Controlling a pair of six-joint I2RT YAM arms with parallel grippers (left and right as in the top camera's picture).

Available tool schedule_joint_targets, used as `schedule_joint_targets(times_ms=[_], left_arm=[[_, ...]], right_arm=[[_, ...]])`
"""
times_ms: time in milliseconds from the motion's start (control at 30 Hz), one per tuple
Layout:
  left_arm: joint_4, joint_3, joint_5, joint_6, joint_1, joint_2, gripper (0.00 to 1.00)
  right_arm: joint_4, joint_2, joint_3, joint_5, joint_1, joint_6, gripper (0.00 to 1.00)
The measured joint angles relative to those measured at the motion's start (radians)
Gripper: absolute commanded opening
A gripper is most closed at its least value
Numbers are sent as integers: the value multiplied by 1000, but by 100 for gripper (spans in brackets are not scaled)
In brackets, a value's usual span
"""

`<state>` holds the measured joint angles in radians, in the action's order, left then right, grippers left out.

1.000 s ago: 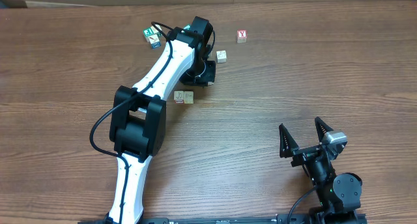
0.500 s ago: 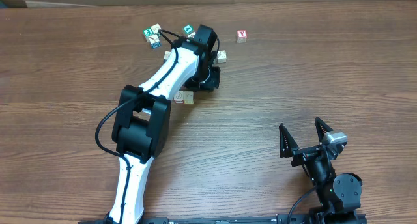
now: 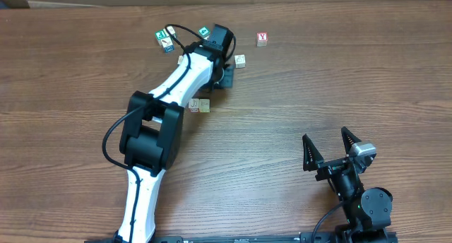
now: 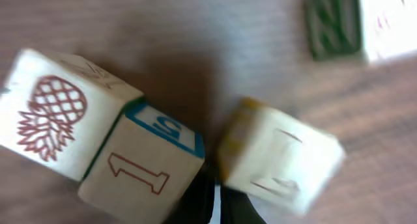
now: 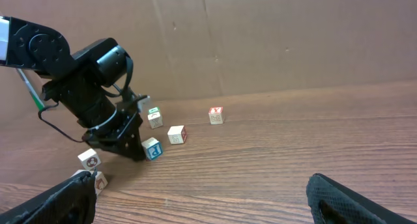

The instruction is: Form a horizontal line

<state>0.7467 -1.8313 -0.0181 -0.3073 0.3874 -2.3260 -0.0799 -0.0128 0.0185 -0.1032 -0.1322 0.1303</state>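
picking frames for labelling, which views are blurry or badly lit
Left wrist: pineapple cube and "1" cube readable, the pale cube right of them smeared, the green-faced cube soft, dark shadow between them. Overhead: sharp, evenly lit. Right wrist: red Y cube crisp, its own fingers dark and out of focus.

Cubes flank the left hand closely; its arm crosses the table's left; the right lies open.

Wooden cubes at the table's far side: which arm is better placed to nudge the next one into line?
Probably left. The left gripper, shut, is down close to the pineapple cube and the cube marked 1; the right gripper sits open, well away.
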Motion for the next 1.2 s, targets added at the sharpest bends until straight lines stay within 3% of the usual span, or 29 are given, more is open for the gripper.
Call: schedule_joint_targets(times_ms=[267,500,667,833,967,1200], left_arm=[[-121,1,-51,0,-97,0,4],[-116,1,-50,0,-173,0,5],[-69,-14,31,0,-204,0,4],[47,-134,128,13,-212,-1,4],[233,-241,162,23,-211,0,4],[463,-252,172,41,-211,-1,4]], right_arm=[[0,0,0,0,0,1,100],[0,0,0,0,0,0,100],[0,0,0,0,0,0,100],[0,0,0,0,0,0,100],[0,0,0,0,0,0,100],[0,0,0,0,0,0,100]])
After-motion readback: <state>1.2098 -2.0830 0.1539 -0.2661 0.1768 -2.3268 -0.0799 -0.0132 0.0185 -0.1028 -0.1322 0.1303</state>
